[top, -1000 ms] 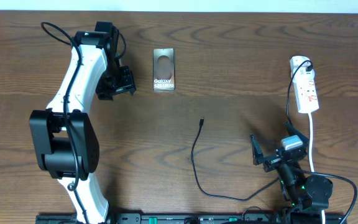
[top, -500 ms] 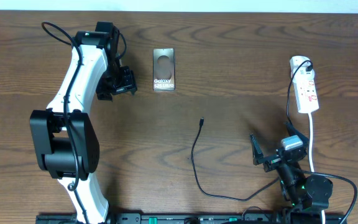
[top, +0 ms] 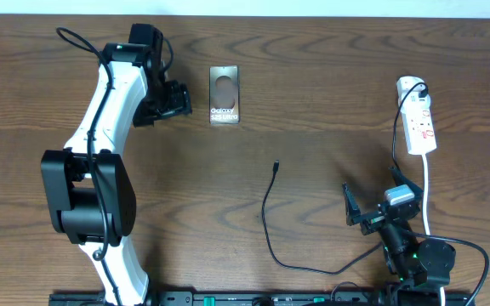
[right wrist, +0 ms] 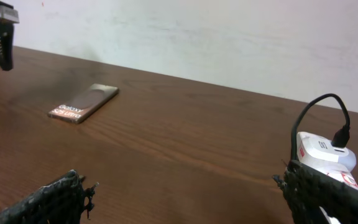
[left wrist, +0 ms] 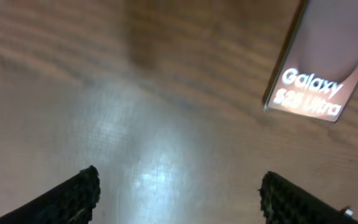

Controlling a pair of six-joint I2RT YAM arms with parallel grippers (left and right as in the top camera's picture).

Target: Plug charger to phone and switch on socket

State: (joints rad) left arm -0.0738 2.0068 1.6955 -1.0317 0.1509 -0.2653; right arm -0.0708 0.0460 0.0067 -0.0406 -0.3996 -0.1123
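The phone (top: 225, 95) lies flat at the back of the table, its "Galaxy" lettering facing up; it also shows in the left wrist view (left wrist: 319, 62) and the right wrist view (right wrist: 84, 103). Just to its left hovers my left gripper (top: 177, 100) (left wrist: 179, 186), open, with only bare wood between its fingers. The charger (top: 266, 221) is a thin black cable curving across the table's middle, its tip (top: 276, 167) lying free. The socket (top: 418, 119) (right wrist: 325, 152) lies at the far right with a black plug in it. My right gripper (top: 377, 197) (right wrist: 182, 186) is open and empty near the front right.
The socket's white cord (top: 425, 191) runs down the right side past my right arm. A pale wall (right wrist: 229, 37) stands behind the table's far edge. My left arm (top: 100, 127) stretches along the left side.
My left gripper has shifted a little back toward the table's far edge, and its jaws have spread wider. The right arm, charger, phone and socket have not moved.
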